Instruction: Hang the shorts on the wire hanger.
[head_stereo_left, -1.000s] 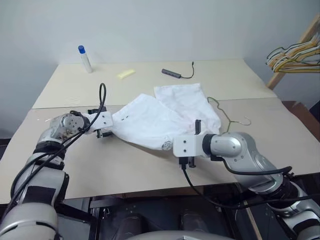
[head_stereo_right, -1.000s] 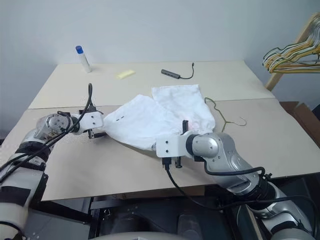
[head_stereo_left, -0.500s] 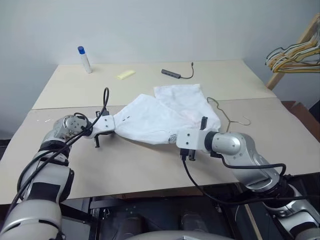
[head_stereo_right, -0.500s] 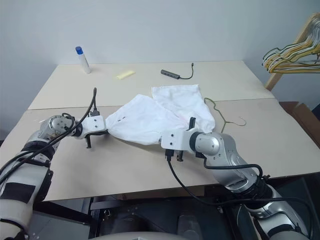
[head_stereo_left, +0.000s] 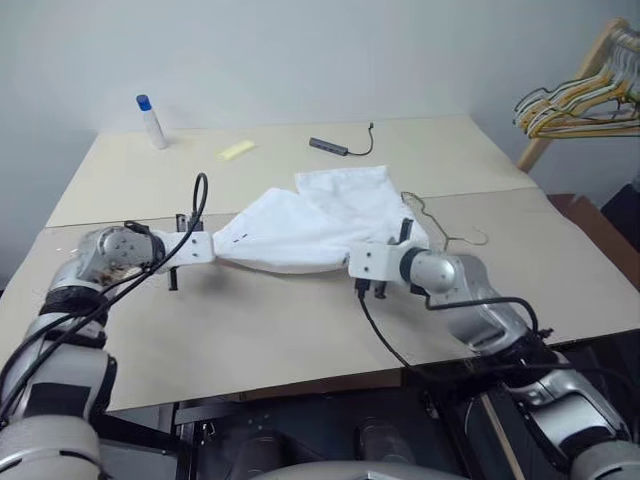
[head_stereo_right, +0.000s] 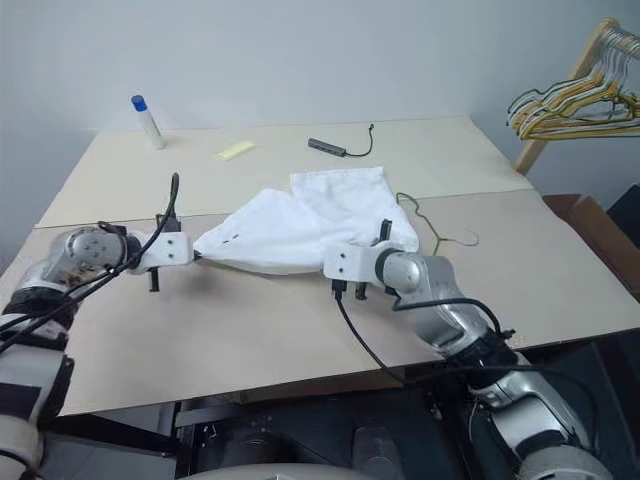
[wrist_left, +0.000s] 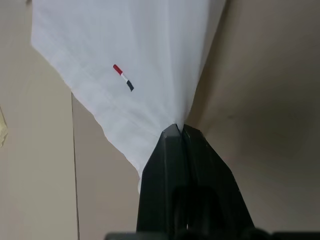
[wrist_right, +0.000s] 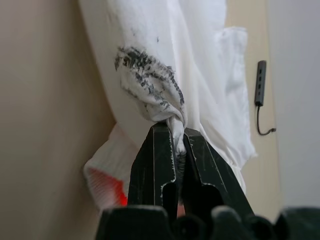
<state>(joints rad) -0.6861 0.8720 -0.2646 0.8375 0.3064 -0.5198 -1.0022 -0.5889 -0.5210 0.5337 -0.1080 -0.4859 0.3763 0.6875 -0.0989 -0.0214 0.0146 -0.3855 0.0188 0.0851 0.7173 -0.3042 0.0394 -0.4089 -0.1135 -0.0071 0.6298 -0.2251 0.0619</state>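
The white shorts (head_stereo_left: 315, 220) lie on the beige table (head_stereo_left: 260, 320), stretched between my two grippers. My left gripper (wrist_left: 178, 128) is shut on the shorts' left edge, close to a small red and black mark (wrist_left: 123, 77). In the left eye view the left gripper (head_stereo_left: 213, 250) sits at the cloth's left tip. My right gripper (wrist_right: 172, 128) is shut on a bunched fold of the shorts with black marks, at the cloth's near right side (head_stereo_left: 345, 263). The wire hanger (head_stereo_left: 443, 238) lies flat to the right of the shorts, partly under them.
At the back of the table stand a white tube with a blue cap (head_stereo_left: 150, 120), a yellow scrap (head_stereo_left: 237, 150) and a grey hub with a cable (head_stereo_left: 330, 147). Bunched hangers (head_stereo_left: 575, 98) hang on a wooden rack at the far right.
My left gripper has shut on the shorts' edge. The right gripper has moved forward with its fold, so the cloth now hangs taut between them. The camera has shifted.
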